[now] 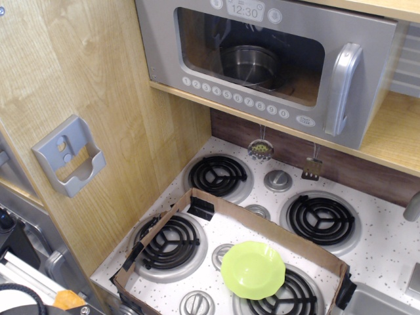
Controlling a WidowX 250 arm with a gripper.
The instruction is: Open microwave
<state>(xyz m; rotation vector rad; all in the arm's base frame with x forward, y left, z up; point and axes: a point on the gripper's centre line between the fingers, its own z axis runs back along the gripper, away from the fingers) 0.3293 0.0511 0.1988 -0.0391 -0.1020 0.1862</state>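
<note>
The microwave [262, 59] is a large silver-grey toy unit on a wooden shelf at the top of the view. Its door with the clear window [252, 56] is closed, and a metal pot [249, 64] shows inside. The chunky silver vertical handle [342, 88] is on the door's right side. A row of round numbered buttons [236, 98] runs under the window, and clock digits [245, 11] sit above it. No gripper shows in the frame.
A small grey plastic holder [69, 157] hangs on the wooden side wall at left. Below is a toy stove [269, 197] with black burners, a cardboard frame [197, 197] and a green plate [252, 269]. A grey rounded part [413, 207] shows at the right edge.
</note>
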